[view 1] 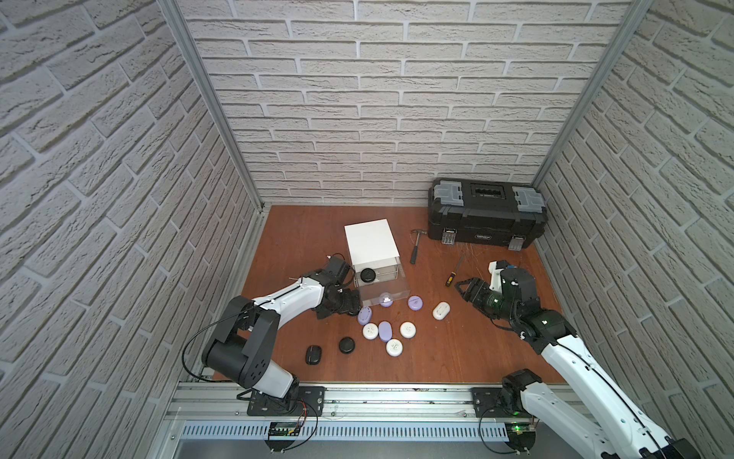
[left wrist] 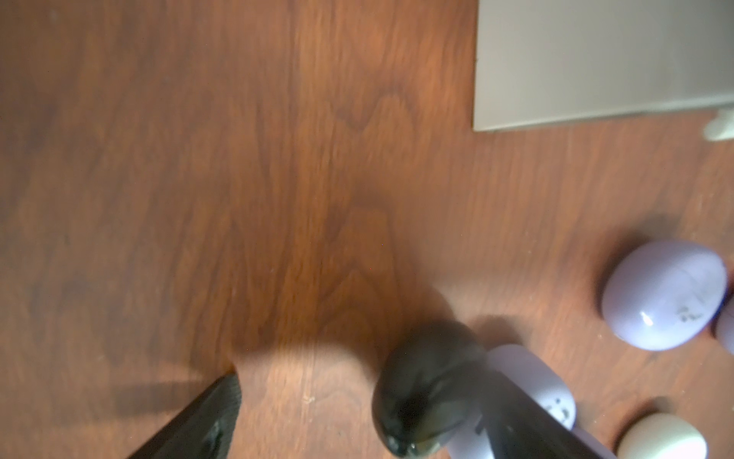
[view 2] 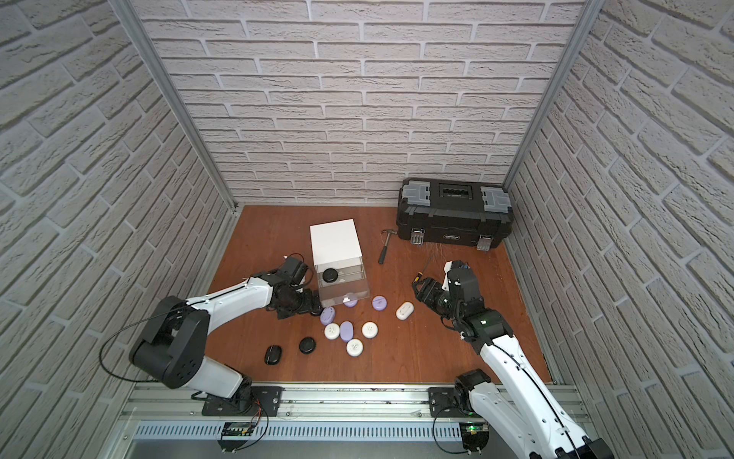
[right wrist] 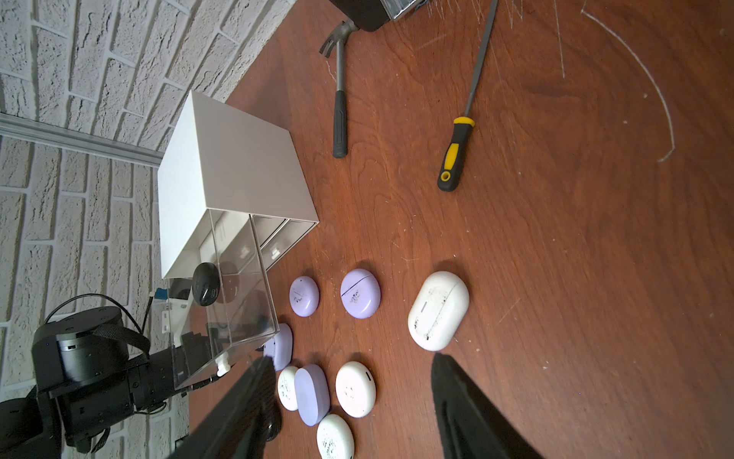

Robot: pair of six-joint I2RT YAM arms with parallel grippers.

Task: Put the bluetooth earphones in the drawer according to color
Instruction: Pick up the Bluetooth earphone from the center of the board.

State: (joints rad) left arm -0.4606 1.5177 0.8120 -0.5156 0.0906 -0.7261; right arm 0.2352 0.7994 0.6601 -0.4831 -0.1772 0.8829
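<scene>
White brick-pattern walls point(view 1: 357, 99) enclose a scratched brown wood table point(view 1: 456, 353) where scuffed lavender, white and black earphones point(view 1: 408, 330) lie just nearer than the open drawer point(view 1: 371, 238), one black case point(view 1: 367, 275) inside it, far-right toolbox point(view 1: 486, 222) label unreadable, left end effector point(view 1: 353, 308) spread wide, right end effector point(right wrist: 351, 359) half-open, empty.

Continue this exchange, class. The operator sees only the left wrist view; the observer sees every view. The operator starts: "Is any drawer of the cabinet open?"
Observer: Yes, the top drawer is pulled out.
Operator: Is anything in it?
Observer: One black case sits inside it.
Operator: What is the other arm doing?
Observer: The right claw hangs open and empty near the white oval case.
</scene>
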